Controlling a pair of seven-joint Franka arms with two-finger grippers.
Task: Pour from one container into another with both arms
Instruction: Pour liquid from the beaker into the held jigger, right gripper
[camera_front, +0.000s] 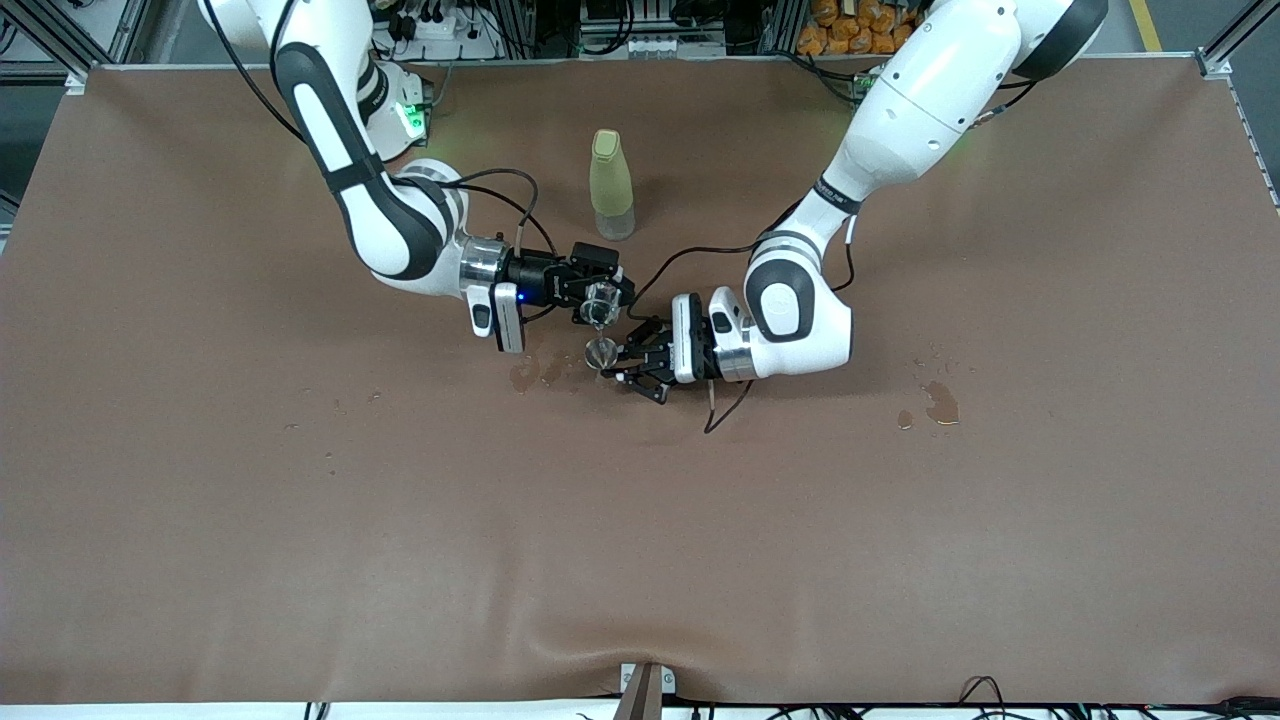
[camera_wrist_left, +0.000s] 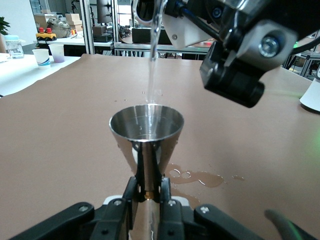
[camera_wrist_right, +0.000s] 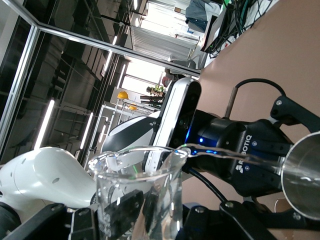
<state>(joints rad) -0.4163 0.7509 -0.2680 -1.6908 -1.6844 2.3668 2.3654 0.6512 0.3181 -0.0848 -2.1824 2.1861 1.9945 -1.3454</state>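
Observation:
My right gripper (camera_front: 603, 298) is shut on the small stemless clear cup (camera_front: 600, 300), tipped above the table's middle. A thin stream of water (camera_wrist_left: 152, 75) runs from the clear cup (camera_wrist_right: 140, 190) into the goblet-like cup (camera_front: 601, 352) just below it. That goblet (camera_wrist_left: 146, 122) has a round rim and a thin stem and looks shiny grey. My left gripper (camera_front: 612, 362) is shut on its stem and holds it upright; the left gripper (camera_wrist_left: 147, 192) sits right under the bowl. The goblet's rim (camera_wrist_right: 302, 182) shows beside the right gripper (camera_wrist_right: 137, 210).
A tall pale yellow-green bottle (camera_front: 611, 185) stands upright, farther from the front camera than both grippers. Wet patches (camera_front: 530, 372) lie on the brown mat beside the goblet, and more (camera_front: 940, 402) toward the left arm's end. A puddle (camera_wrist_left: 200, 177) lies near the goblet.

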